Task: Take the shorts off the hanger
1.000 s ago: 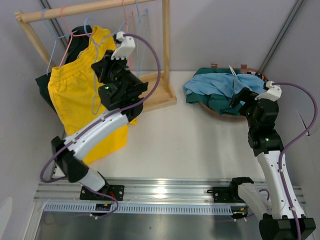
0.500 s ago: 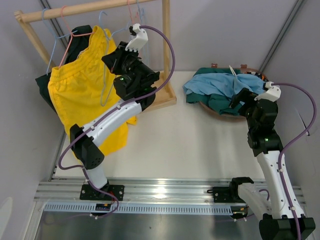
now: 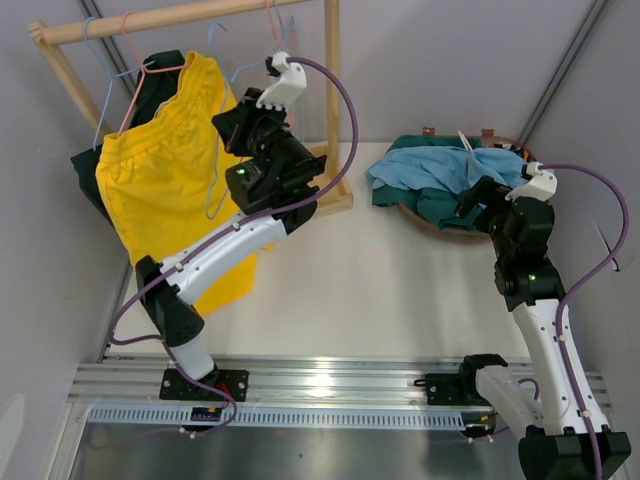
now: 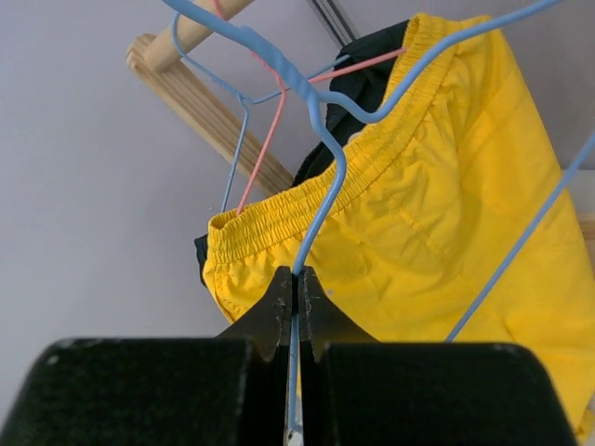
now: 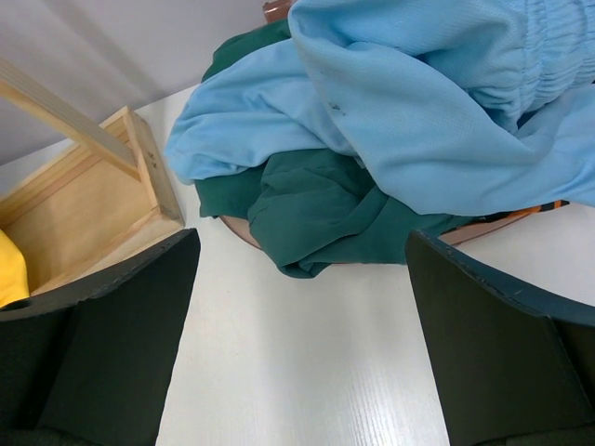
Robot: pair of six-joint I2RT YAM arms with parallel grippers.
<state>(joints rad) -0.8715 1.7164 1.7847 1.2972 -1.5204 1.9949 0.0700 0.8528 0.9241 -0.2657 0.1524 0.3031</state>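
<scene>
Bright yellow shorts [image 3: 160, 190] hang from a pink hanger [image 3: 130, 92] on the wooden rack, with black shorts [image 3: 88, 172] behind them. In the left wrist view the yellow shorts [image 4: 437, 214] fill the background. My left gripper [image 4: 297, 279] is shut on the wire of a bare blue hanger [image 4: 279, 62], just right of the shorts and below the rail [image 3: 170, 18]. From above, the left gripper [image 3: 228, 128] is high beside the rack post. My right gripper [image 5: 302, 237] is open and empty over the table, next to the basket.
A brown basket [image 3: 440, 222] at the back right holds light blue shorts [image 5: 390, 102] on top of teal green shorts [image 5: 325, 214]. The rack's wooden base [image 3: 325, 190] and upright post [image 3: 331, 90] stand behind the left arm. More wire hangers hang from the rail.
My left arm has swung right with the blue hanger, away from the yellow shorts. The right arm has not moved.
</scene>
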